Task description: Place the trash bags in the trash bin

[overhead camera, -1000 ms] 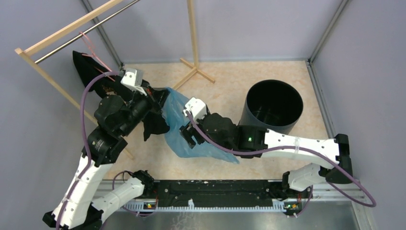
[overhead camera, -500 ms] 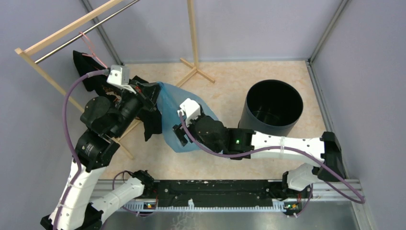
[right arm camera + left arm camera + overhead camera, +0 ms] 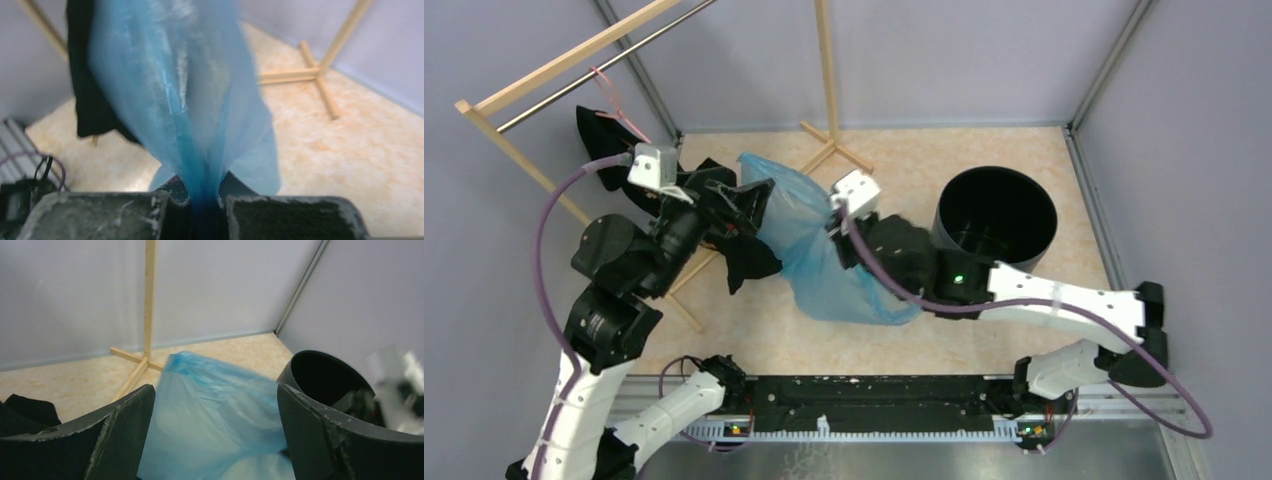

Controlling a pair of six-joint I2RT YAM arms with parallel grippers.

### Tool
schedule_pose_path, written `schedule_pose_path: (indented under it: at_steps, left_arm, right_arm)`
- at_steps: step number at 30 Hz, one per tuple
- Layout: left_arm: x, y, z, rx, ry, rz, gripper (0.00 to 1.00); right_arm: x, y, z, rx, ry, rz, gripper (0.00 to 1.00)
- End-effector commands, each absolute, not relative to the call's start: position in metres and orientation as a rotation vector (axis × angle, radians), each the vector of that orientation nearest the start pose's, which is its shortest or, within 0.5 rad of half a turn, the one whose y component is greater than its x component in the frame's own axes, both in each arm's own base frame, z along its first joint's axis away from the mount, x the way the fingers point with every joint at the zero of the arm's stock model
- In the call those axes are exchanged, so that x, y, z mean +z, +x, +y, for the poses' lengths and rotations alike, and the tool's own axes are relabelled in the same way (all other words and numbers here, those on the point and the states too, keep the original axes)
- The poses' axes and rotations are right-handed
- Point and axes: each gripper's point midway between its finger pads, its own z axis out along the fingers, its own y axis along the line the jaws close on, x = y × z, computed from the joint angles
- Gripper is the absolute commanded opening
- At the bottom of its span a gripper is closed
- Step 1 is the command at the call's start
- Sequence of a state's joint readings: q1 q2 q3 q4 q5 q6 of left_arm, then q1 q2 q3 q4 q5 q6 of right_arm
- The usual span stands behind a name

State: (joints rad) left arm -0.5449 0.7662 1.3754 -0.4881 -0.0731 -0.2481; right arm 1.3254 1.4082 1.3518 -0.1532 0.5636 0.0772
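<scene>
The light-blue translucent trash bag [image 3: 809, 245] hangs bunched between the two arms, left of the trash bin [image 3: 996, 258], a tall dark round cylinder standing upright and open. My right gripper [image 3: 836, 218] is shut on a gathered fold of the bag [image 3: 185, 100], which fans out from its jaws [image 3: 205, 212]. In the left wrist view my left gripper [image 3: 215, 390] stands wide open. The bag [image 3: 215, 415] lies between and beyond its fingers without being pinched. The bin [image 3: 320, 377] shows at the right of that view. In the top view the left gripper [image 3: 749, 200] sits at the bag's left edge.
A black cloth garment [image 3: 746, 265] hangs under the left arm, beside the bag. A wooden rack post [image 3: 827, 70] with crossed feet [image 3: 836, 152] stands at the back, and a slanted wooden rail [image 3: 544, 75] runs along the left. Grey walls enclose the floor.
The left gripper has opened and let go of the bag. The right gripper has shut on the bag and shifted up and toward the back, dragging the film with it.
</scene>
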Motion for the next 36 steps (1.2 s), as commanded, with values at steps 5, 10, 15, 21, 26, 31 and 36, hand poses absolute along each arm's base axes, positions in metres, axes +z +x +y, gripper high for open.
schedule_pose_path:
  at_steps: [5,10,15,21,26,31,36]
  left_arm:
    - [0.521,0.188,-0.093,-0.532,0.102,1.315,0.99]
    - [0.52,0.188,-0.095,-0.554,0.09,1.317,0.99]
    - [0.518,0.202,-0.132,-0.683,0.162,1.354,0.99]
    - [0.531,0.214,-0.182,-0.9,0.262,1.322,0.98]
    - [0.517,0.237,-0.233,-1.11,0.319,1.35,0.87]
    - [0.497,0.267,-0.274,-1.142,0.327,1.396,0.87]
    - [0.494,0.284,-0.33,-1.068,0.409,1.376,0.9]
  right_arm:
    - [0.509,0.217,0.236,0.488,-0.269,1.39,0.0]
    - [0.534,0.204,0.151,0.357,-0.182,1.359,0.0]
    - [0.531,0.189,0.094,0.308,-0.121,1.368,0.0]
    - [0.515,0.18,0.075,0.327,-0.119,1.369,0.0]
    - [0.49,0.181,0.087,0.304,-0.195,1.457,0.0]
    - [0.493,0.169,0.089,0.405,-0.227,1.457,0.0]
    - [0.506,0.148,0.112,0.667,-0.253,1.378,0.0]
